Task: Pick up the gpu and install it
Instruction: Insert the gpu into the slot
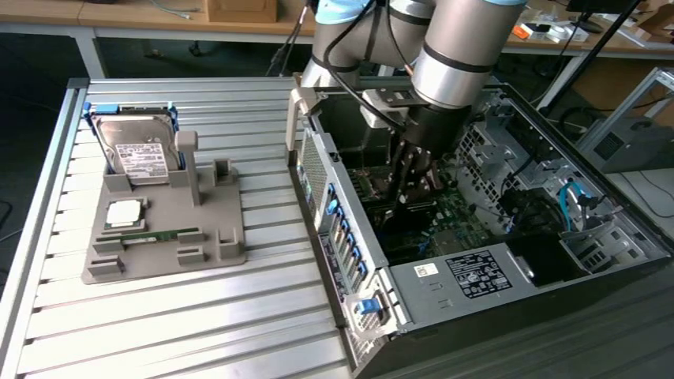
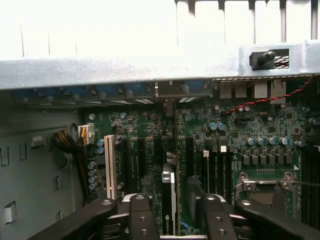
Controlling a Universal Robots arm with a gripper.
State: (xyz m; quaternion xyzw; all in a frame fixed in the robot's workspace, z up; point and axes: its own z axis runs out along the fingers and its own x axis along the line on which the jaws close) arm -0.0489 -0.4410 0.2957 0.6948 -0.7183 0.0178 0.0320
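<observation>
One arm reaches down into the open case [image 1: 506, 237], and I see my pincer [image 2: 172, 210] over the motherboard [image 2: 240, 135]. The gpu [image 2: 169, 195] stands on edge between the two fingers [image 2: 142, 217], running toward 12 o'clock in the wrist view. The fingers flank the card; I cannot tell whether they pinch it. On the bench [image 1: 158, 316], a tray [image 1: 169, 237] carries a hard drive [image 1: 137, 150] at its 11 o'clock.
</observation>
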